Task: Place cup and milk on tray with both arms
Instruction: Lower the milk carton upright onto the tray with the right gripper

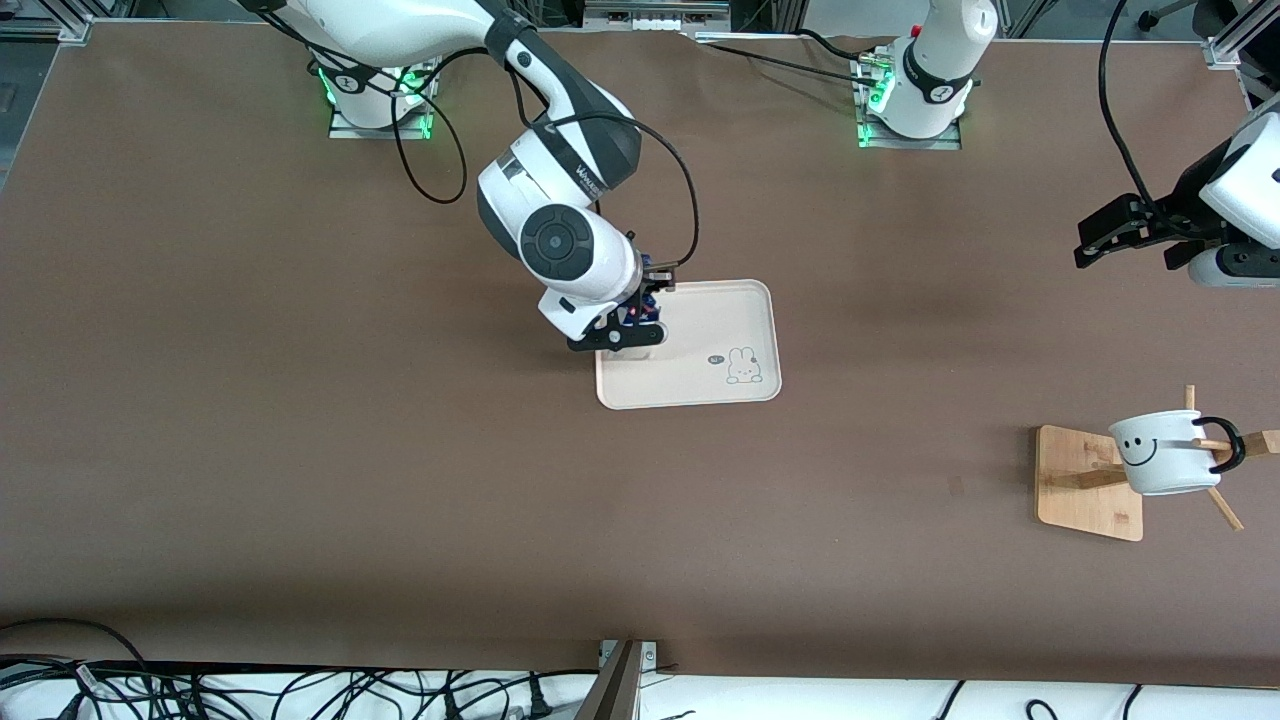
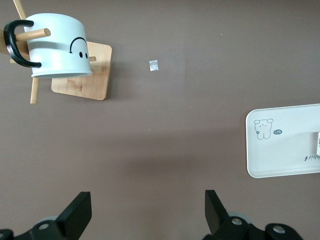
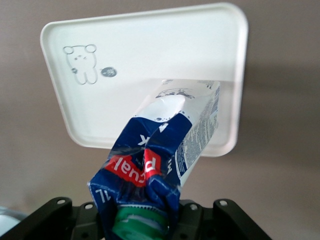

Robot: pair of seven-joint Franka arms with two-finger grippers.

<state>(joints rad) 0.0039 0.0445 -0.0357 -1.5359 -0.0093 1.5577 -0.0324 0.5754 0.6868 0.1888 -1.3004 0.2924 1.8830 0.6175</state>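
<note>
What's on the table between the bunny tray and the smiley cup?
Just bare brown table between the tray and the cup in the front view; the left wrist view shows one tiny pale scrap there.

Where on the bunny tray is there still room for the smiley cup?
The tray is bare along the side toward the left arm's end, from the bunny drawing up to its rim. The side toward the right arm's end is crowded: the right gripper holds the milk over it. The cup hangs on the wooden rack.
</note>
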